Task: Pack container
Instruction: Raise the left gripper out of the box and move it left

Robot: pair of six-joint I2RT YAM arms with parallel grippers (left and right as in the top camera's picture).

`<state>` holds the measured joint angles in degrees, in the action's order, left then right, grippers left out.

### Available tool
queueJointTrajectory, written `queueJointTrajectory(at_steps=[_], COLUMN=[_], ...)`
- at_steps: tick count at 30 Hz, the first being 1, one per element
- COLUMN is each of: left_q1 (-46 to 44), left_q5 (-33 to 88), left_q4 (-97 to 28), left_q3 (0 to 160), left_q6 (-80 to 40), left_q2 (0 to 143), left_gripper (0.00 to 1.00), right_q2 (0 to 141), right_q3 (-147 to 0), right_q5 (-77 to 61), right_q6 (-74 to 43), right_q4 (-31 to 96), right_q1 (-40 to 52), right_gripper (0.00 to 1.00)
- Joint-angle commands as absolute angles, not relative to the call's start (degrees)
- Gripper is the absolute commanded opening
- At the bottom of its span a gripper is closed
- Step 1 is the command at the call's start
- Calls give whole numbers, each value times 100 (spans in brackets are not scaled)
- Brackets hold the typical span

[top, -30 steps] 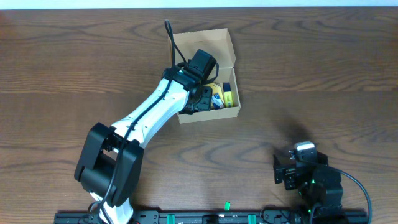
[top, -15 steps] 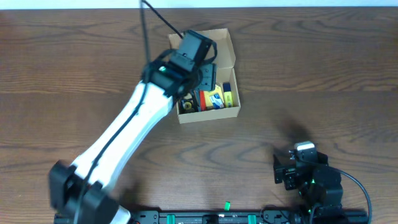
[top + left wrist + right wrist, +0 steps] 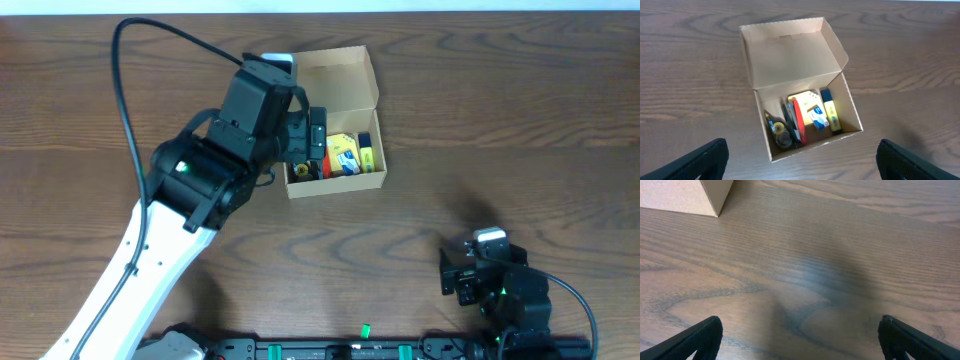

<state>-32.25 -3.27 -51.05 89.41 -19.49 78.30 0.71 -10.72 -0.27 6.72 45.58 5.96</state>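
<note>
Container [image 3: 790,60], flap back; left tool [image 3: 802,159] wide apart above near rim.

Lighting's soft and even for me, table [image 3: 520,120] wood looks matte. Overhead is crisp. A faint blurry shadow sits mid-frame in my right wrist view. My fingertips [image 3: 700,162] are dark, fuzzy blobs in both wrist views' bottom corners. The container [image 3: 790,60] floor's lightly shaded by its walls.
</note>
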Motion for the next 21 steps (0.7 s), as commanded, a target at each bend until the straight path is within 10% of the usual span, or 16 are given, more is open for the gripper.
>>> queueJointTrajectory(at_steps=[1, 21], left_q1=[-3190, -3183], left_q5=[-427, -412], left_q4=[-5133, -6104], left_q3=[9050, 9048], left_q6=[-1949, -1776], left_q2=[7769, 7797], left_gripper=[95, 95], right_q2=[32, 32], right_q3=[-1007, -1007], right_q5=[-49, -51], right_q6=[738, 735], right_q4=[4582, 4418], right_q1=[565, 565], right_gripper=[99, 99])
